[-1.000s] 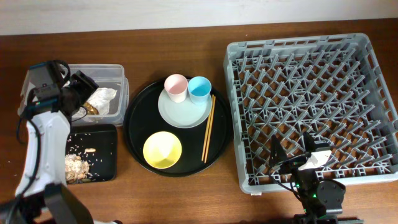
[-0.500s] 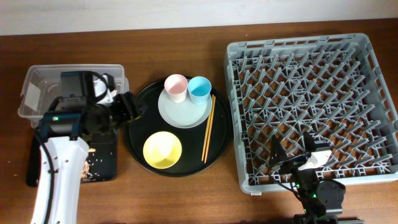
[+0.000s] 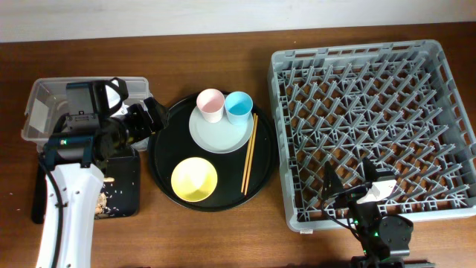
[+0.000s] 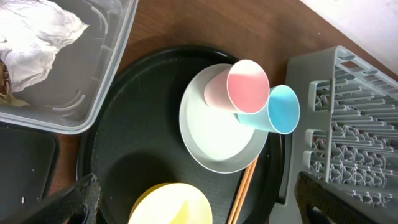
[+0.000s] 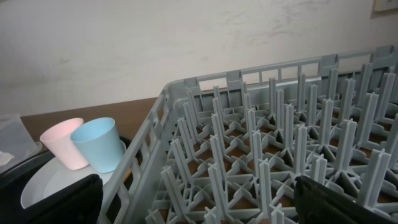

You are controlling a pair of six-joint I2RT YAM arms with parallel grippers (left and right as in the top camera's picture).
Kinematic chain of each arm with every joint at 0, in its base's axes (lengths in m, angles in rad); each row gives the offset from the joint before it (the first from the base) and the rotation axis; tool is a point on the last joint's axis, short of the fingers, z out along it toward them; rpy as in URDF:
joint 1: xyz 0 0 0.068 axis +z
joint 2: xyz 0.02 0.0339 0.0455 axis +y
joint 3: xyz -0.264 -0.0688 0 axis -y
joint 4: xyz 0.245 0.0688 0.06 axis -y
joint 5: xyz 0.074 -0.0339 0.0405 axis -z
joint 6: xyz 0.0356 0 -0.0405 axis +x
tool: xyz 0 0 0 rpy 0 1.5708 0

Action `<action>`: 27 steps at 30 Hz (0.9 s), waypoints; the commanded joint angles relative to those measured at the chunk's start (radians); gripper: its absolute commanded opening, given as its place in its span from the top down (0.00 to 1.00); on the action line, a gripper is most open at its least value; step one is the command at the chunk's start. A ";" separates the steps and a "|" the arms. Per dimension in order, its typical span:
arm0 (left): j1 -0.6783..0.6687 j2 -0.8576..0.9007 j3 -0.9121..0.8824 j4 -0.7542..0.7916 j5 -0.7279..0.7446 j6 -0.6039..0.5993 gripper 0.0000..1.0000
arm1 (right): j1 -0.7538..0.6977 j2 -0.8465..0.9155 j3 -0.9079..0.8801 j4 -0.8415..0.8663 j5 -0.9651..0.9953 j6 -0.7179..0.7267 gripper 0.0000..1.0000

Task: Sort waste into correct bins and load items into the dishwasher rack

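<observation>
1. Overhead: the rack (image 3: 372, 126) takes up the right side of the table (image 3: 223, 238). In the middle sits a round tray (image 3: 162, 149) carrying the plate (image 3: 219, 135). The pink cup (image 3: 210, 104) and blue cup (image 3: 239, 106) stand side by side on the plate's far edge, touching. The yellow bowl (image 3: 194, 179) is at the tray's near side, and the chopsticks (image 3: 249, 152) lie along the right, just beside the plate. Far left is the tub (image 3: 41, 112), with the flat black tray (image 3: 126, 179) right in front of it and the scraps (image 3: 100, 202) inside that. The left hand (image 3: 149, 119) hangs over the spot between the tub and the round tray's left rim. It's spread, with nothing in it. The right hand (image 3: 349, 182) is low over the rack's near edge, also spread.

2. Left wrist: the napkin (image 4: 37, 31) is lying in the tub, top left. There's a brown bit at the very edge next to it, too cut off to call. The fingertips (image 4: 81, 199) sit in the two bottom corners, wide apart, with nothing between them.

3. Right wrist: it's mostly rack pegs, with both cups on the plate just past the rack's left wall. The fingertips (image 5: 50, 202) are in the bottom corners, well apart, gripping nothing.
</observation>
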 commanded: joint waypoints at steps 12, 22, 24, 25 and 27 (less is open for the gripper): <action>0.002 -0.004 0.004 0.002 -0.015 0.012 0.01 | -0.006 0.016 0.136 -0.078 -0.138 0.121 0.02; 0.002 -0.004 0.004 0.002 -0.015 0.012 0.01 | -0.005 0.602 0.873 -0.657 -0.077 0.091 0.02; 0.002 -0.004 0.004 0.002 -0.015 0.012 0.01 | -0.005 0.756 1.044 -0.790 -0.091 0.091 0.02; 0.002 -0.004 0.004 0.002 -0.015 0.012 0.01 | -0.006 0.820 1.117 -0.832 -0.115 0.091 0.01; 0.002 -0.004 0.004 0.002 -0.015 0.012 0.01 | -0.006 0.927 1.231 -0.859 -0.193 0.094 0.02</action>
